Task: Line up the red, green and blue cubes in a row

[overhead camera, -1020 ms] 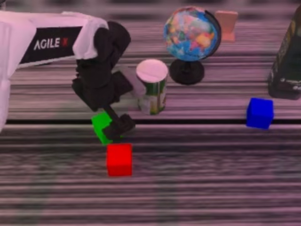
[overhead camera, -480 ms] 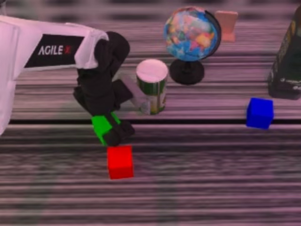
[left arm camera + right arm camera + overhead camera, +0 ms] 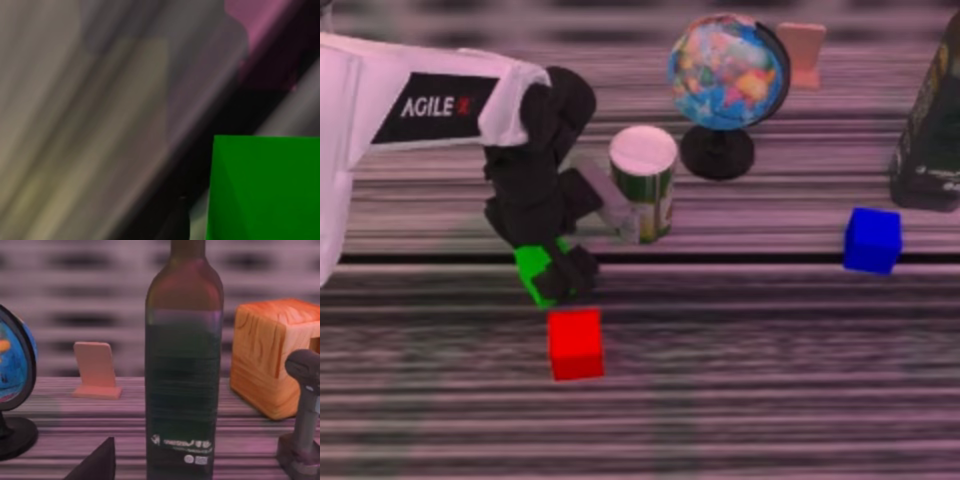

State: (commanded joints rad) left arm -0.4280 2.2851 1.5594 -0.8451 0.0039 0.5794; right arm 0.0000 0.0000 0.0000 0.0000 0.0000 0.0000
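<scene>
Green cube (image 3: 531, 266) sits between fingers of your left tool (image 3: 552, 276), clamped, low over desk (image 3: 740, 400), just behind red cube (image 3: 575, 343). Blue cube (image 3: 872, 240) well apart at right, near dark bottle (image 3: 930, 130). Can (image 3: 644, 184) and globe (image 3: 727, 75) behind. Right tool out of your top view

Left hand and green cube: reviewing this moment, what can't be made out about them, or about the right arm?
- Green cube: in the top view the left hand covers much of it, so whether it rests on the table cannot be told.
- Left wrist view: the cube is cut off by the picture's edge; one dark fingertip shows.
- Right arm: absent from the top view; its wrist view shows a dark bottle and a dark finger of its hand.
</scene>
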